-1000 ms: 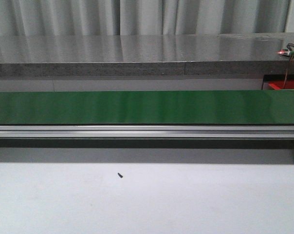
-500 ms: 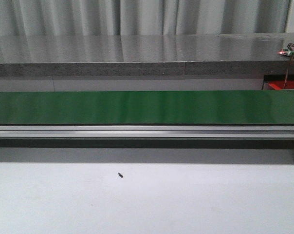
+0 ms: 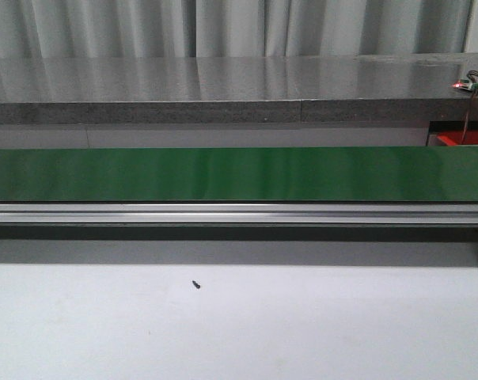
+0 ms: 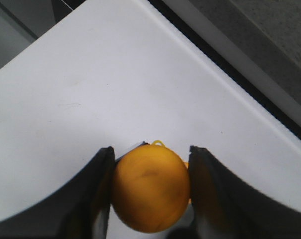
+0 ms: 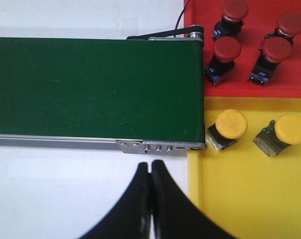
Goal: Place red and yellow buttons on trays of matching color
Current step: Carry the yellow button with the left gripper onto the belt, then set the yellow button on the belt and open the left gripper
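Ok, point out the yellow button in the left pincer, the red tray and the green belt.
yellow button (image 4: 149, 186), left wrist view, middle of its domed cap
red tray (image 5: 250, 90), right wrist view, bare floor near its edge
green belt (image 5: 90, 89), right wrist view, middle of its surface

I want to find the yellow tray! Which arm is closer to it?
Right. The right gripper, fingers shut, hovers beside the yellow tray. The left gripper holds a yellow button over white table; no tray shows there.
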`<action>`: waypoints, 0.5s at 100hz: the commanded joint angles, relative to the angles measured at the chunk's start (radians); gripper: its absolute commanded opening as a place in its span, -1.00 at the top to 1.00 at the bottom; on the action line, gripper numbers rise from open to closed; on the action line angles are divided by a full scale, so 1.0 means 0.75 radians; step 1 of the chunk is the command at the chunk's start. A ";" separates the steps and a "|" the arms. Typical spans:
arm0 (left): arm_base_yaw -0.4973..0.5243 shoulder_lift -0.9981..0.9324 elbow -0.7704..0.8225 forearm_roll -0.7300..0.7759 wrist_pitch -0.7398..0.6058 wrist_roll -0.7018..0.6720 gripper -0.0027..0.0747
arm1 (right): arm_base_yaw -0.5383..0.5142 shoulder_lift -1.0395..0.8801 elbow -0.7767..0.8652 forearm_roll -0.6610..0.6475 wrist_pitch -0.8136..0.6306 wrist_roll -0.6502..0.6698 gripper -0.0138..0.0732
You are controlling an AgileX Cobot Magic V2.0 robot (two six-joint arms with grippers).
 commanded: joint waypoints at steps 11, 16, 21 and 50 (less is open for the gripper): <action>-0.061 -0.176 -0.039 0.061 0.086 0.092 0.48 | -0.001 -0.022 -0.032 0.020 -0.063 -0.014 0.93; -0.083 -0.198 -0.039 0.073 0.123 0.127 0.48 | -0.001 -0.022 -0.032 0.020 -0.063 -0.014 0.93; -0.112 -0.214 -0.039 0.090 0.154 0.135 0.48 | -0.001 -0.022 -0.032 0.020 -0.063 -0.014 0.93; -0.266 -0.306 -0.036 0.125 0.279 0.199 0.48 | -0.001 -0.022 -0.032 0.020 -0.063 -0.014 0.93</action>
